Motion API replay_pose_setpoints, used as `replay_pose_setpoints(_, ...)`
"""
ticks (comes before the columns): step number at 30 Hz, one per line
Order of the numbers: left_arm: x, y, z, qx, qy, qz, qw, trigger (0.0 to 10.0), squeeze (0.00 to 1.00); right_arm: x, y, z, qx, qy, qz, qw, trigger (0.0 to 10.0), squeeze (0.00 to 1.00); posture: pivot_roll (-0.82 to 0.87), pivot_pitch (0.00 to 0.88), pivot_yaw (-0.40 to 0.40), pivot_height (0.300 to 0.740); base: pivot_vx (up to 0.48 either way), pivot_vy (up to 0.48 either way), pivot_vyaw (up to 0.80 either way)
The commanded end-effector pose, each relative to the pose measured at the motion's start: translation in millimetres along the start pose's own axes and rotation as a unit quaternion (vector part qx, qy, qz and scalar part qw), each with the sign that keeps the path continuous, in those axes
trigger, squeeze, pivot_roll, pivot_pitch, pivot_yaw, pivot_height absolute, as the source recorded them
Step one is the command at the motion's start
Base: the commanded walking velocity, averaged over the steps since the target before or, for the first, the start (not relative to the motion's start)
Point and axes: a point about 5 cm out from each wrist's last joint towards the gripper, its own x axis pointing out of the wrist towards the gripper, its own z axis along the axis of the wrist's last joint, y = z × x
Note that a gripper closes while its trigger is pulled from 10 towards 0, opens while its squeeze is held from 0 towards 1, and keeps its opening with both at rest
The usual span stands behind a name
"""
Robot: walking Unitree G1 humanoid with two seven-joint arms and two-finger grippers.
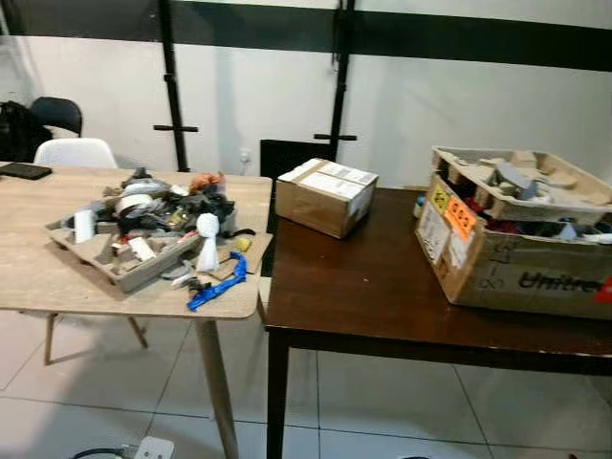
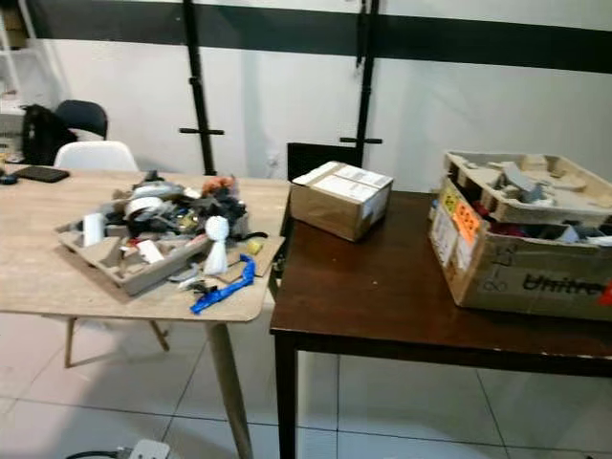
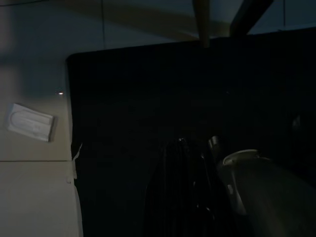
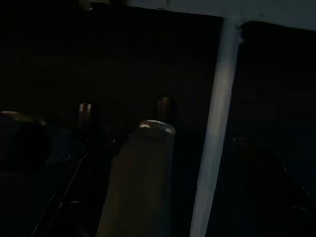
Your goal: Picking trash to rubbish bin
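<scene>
Two tabletops sit ahead of you; the trash pile [image 1: 158, 225] lies on the light tabletop [image 1: 38, 273] at ten o'clock, so your left arm is nearer. Its blue strip [image 1: 218, 284] runs toward the near edge. Wrist views add dark floor; I cannot tell either claw's opening.

— Where is the trash?
— Heaped on the light wooden table [image 1: 38, 258] at the left: a grey pulp tray [image 1: 120, 251] piled with dark scraps.
— Anything distinct?
— A white cone-shaped piece [image 1: 207, 243] stands upright at the tray's near right, and a blue strip [image 1: 218, 284] lies flat by the near edge.
</scene>
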Motion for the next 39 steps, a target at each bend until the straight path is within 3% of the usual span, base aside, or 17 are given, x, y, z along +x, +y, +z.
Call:
replay_pose_setpoints(1,1.5,-0.3,11,0.001,-0.017,-0.001,1.000,10.0,0.00,-0.7,-7.6,3,0.002,0.001,-0.011,1.000,10.0,0.00,0.17,0.000,-0.016,0.740,0.000,0.000,0.00)
replay_pose_setpoints(7,4.2,-9.9,17,-0.001,-0.020,-0.010,1.000,10.0,0.00,-2.5,-19.7,12,-0.016,-0.009,-0.023,1.000,10.0,0.00,0.13,0.000,-0.005,0.740,0.000,0.000,0.00)
replay_pose_setpoints(12,5.1,-15.5,19,-0.012,-0.022,-0.015,1.000,10.0,0.00,-2.7,-20.6,14,-0.014,-0.013,-0.026,0.999,10.0,0.00,0.12,0.000,-0.022,0.740,0.000,0.000,0.00)
replay_pose_setpoints(14,6.1,-21.5,21,-0.050,-0.028,-0.010,0.998,10.0,0.00,-2.6,-19.2,16,-0.039,-0.019,-0.015,0.999,10.0,0.00,0.12,0.000,-0.027,0.740,0.000,0.000,0.00)
replay_pose_setpoints(18,5.7,-19.1,19,-0.056,-0.024,-0.009,0.998,10.0,0.00,-2.1,-16.0,18,-0.040,-0.023,-0.013,0.999,10.0,0.00,0.10,0.000,-0.011,0.740,0.000,0.000,0.00)
replay_pose_setpoints(20,4.7,-9.0,18,-0.042,-0.017,-0.004,0.999,10.0,0.00,-1.2,-9.9,17,-0.025,-0.026,-0.008,0.999,10.0,0.00,0.11,0.000,-0.002,0.740,0.000,0.000,0.00)
replay_pose_setpoints(25,4.7,-3.5,22,-0.029,-0.020,-0.003,0.999,10.0,0.00,-0.6,-6.0,10,-0.024,-0.018,-0.007,1.000,10.0,0.00,0.09,0.000,0.022,0.740,0.000,0.000,0.00)
replay_pose_setpoints(29,5.6,-7.5,24,-0.024,-0.018,-0.007,1.000,10.0,0.00,-0.4,-4.0,5,-0.013,-0.014,-0.008,1.000,10.0,0.00,0.08,0.000,0.033,0.740,0.000,0.000,0.00)
replay_pose_setpoints(39,6.1,-15.4,22,-0.042,-0.024,-0.013,0.999,10.0,0.00,-0.1,1.7,-3,-0.039,-0.004,0.000,0.999,10.0,0.00,0.06,0.000,0.020,0.740,0.000,0.000,0.00)
